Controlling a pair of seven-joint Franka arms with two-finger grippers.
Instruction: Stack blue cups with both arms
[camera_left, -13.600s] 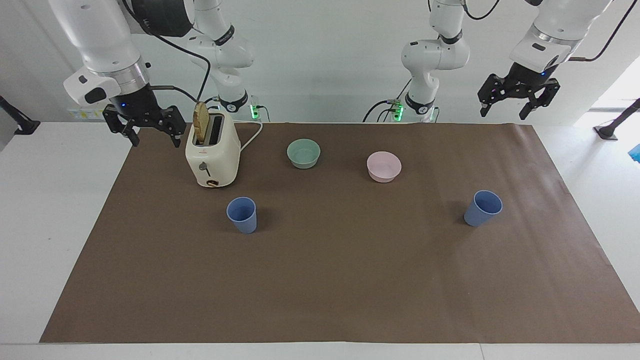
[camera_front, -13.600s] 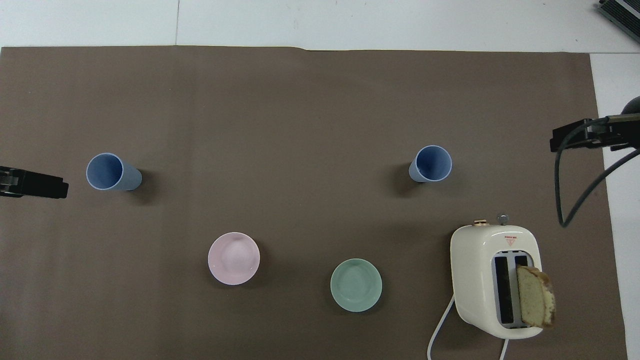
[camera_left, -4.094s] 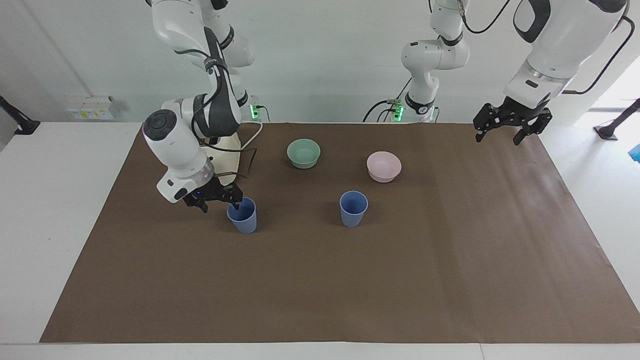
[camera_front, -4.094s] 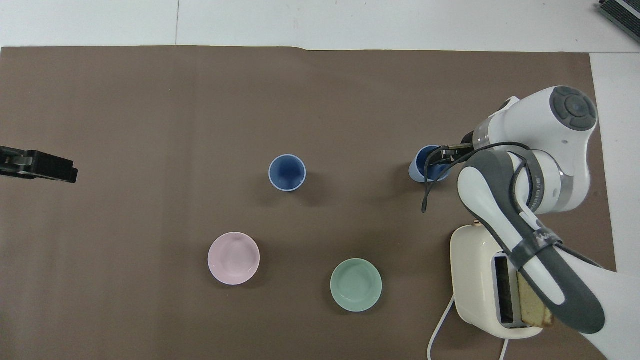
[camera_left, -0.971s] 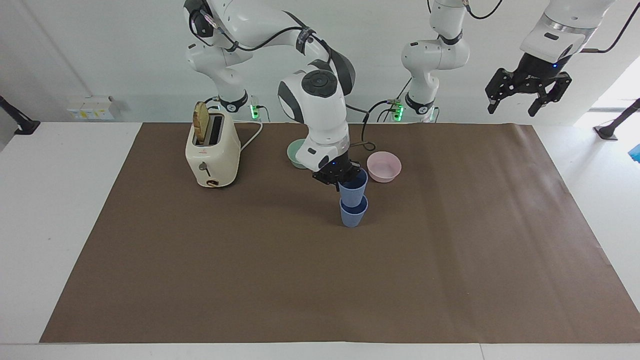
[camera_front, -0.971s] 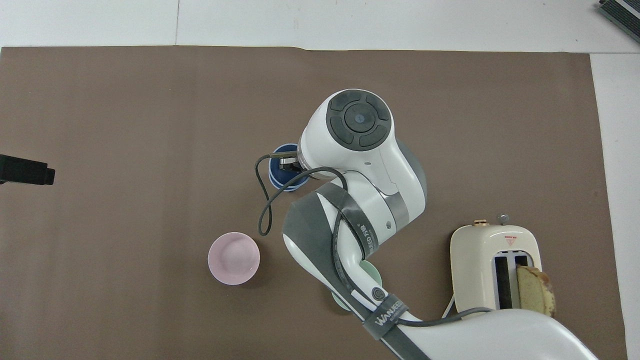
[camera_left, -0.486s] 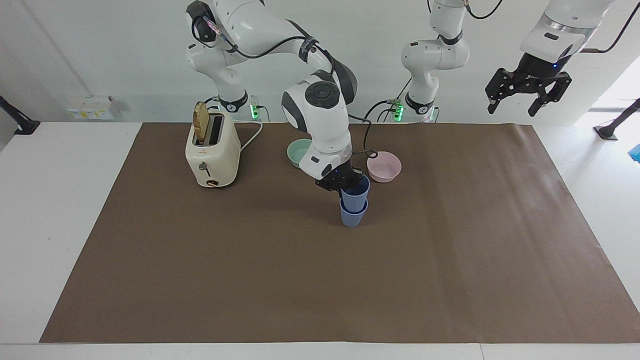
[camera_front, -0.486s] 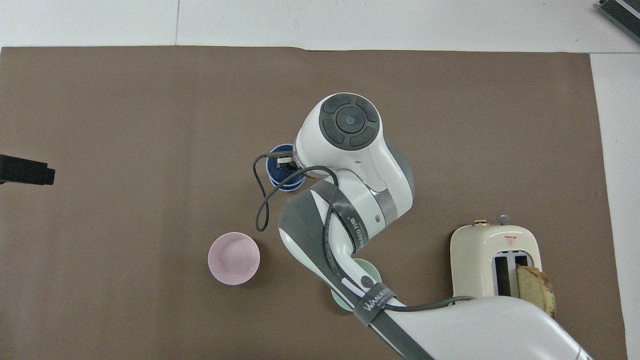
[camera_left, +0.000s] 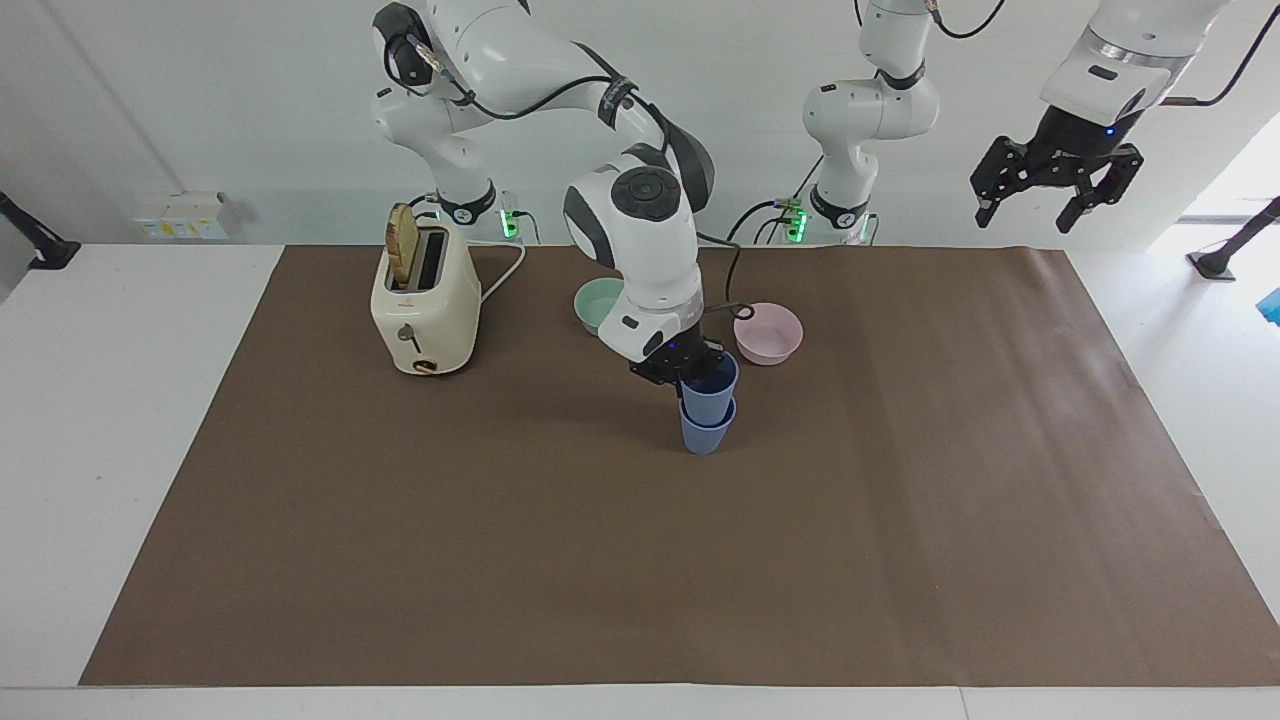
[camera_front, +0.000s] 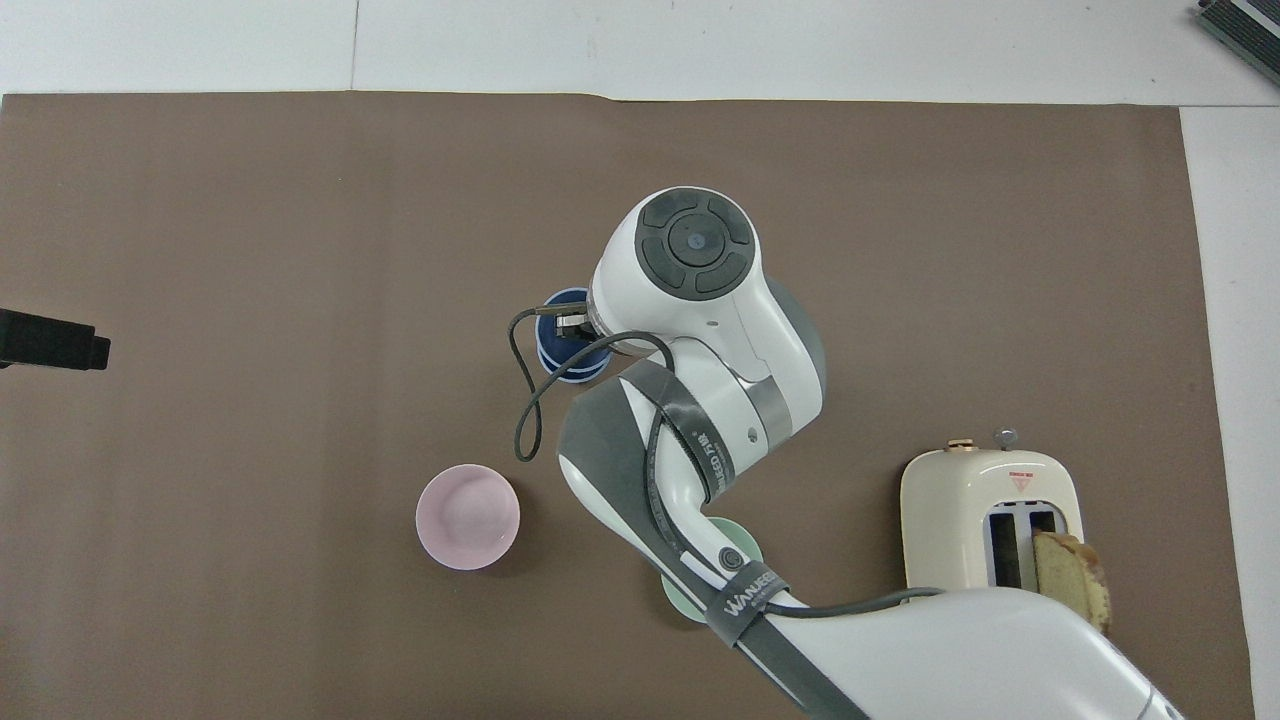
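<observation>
Two blue cups stand nested in the middle of the mat. The upper blue cup (camera_left: 712, 386) sits in the lower blue cup (camera_left: 706, 433), with its top part standing proud. My right gripper (camera_left: 690, 367) is shut on the upper cup's rim, on the side toward the toaster. In the overhead view the right arm covers part of the cups (camera_front: 553, 340), and the right gripper (camera_front: 573, 326) shows at their rim. My left gripper (camera_left: 1050, 195) is open and empty, and waits high over the left arm's end of the table. Its tip shows in the overhead view (camera_front: 55, 341).
A cream toaster (camera_left: 426, 312) with a bread slice (camera_left: 402, 245) stands toward the right arm's end. A green bowl (camera_left: 596, 302) and a pink bowl (camera_left: 770, 336) lie nearer the robots than the cups. A brown mat (camera_left: 640, 570) covers the table.
My right gripper has lowered the upper cup deeper into the lower cup over the last second. The left arm has not moved.
</observation>
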